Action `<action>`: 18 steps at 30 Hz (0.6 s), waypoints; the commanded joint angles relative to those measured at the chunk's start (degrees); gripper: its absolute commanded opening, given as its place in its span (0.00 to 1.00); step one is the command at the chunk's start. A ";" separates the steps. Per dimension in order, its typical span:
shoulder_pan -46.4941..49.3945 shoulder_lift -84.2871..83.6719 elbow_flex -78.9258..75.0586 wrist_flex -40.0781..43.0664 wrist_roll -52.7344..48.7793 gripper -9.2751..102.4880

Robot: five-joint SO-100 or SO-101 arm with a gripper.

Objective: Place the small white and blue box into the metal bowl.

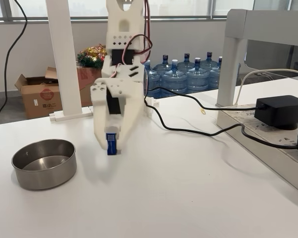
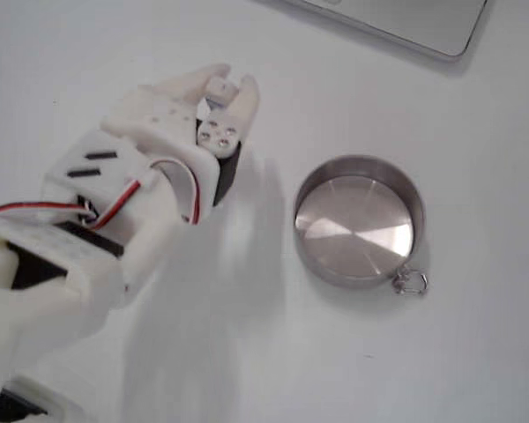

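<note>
My white gripper [image 1: 111, 147] reaches out nearly level over the middle of the white table and is shut on the small white and blue box [image 1: 111, 141], whose blue face shows between the fingertips, low over the tabletop. Whether the box touches the table I cannot tell. From above, the box [image 2: 218, 86] is a pale block pinched in the gripper [image 2: 222, 89]. The metal bowl [image 1: 43, 179] stands empty to the left of the gripper in the fixed side view. From above, the bowl [image 2: 357, 162] lies to the right, a hand's width away.
A black cable [image 1: 188, 130] runs across the table behind the arm to a black adapter [image 1: 280, 111] on a power strip at the right. A white post [image 1: 64, 59] stands at the back left. A small ring [image 2: 412, 281] hangs on the bowl's wall. A grey slab [image 2: 414, 22] lies at the top.
</note>
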 commanded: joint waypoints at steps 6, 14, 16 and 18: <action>9.40 6.15 1.76 -0.18 -0.26 0.11; 17.58 5.54 1.49 -1.05 -6.33 0.11; 18.98 5.45 1.41 -1.05 -6.50 0.11; 20.65 5.36 1.41 -1.05 -6.50 0.11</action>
